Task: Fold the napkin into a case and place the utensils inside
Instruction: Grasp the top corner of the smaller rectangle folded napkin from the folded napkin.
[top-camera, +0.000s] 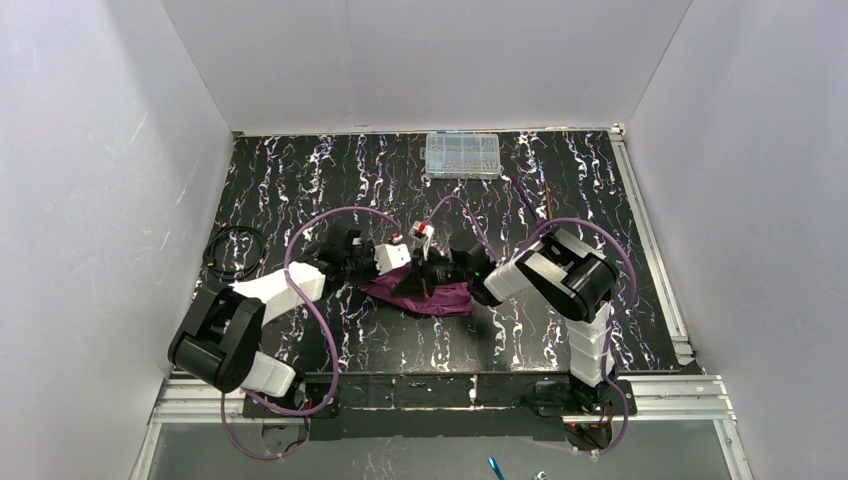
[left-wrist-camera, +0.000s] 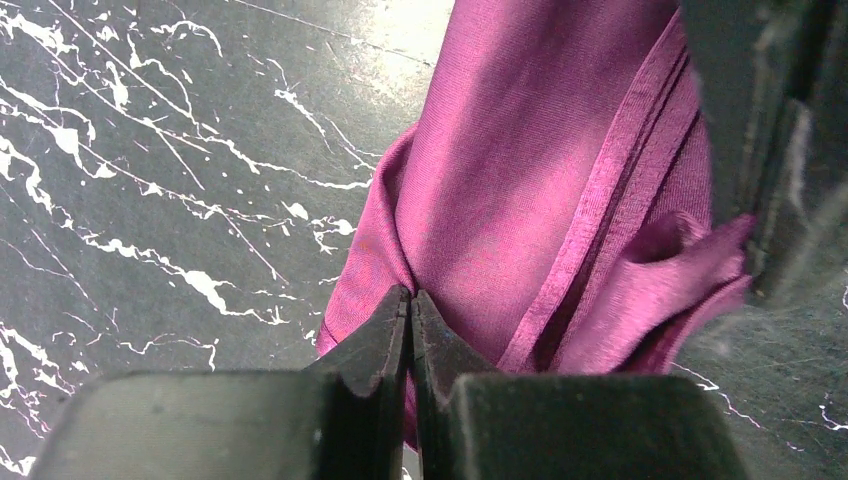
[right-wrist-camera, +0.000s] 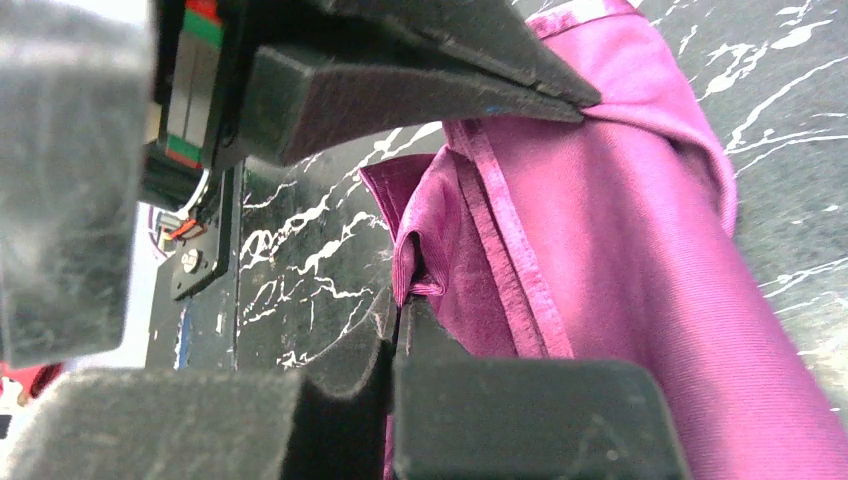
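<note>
The top view looks steeply down from high above the near edge, taking in the whole counter (top-camera: 300, 170). The wrist views peer past the left gripper (left-wrist-camera: 410, 298) and right gripper (right-wrist-camera: 400, 312), very close, onto the napkin (left-wrist-camera: 520, 180), which all three views share.

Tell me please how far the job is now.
Done: the napkin is partly folded, layers overlapping, not yet flat and narrow. In hand: left gripper and right gripper are both shut on its edges. Left: finish folding; the utensils lie outside, apart from it.
</note>
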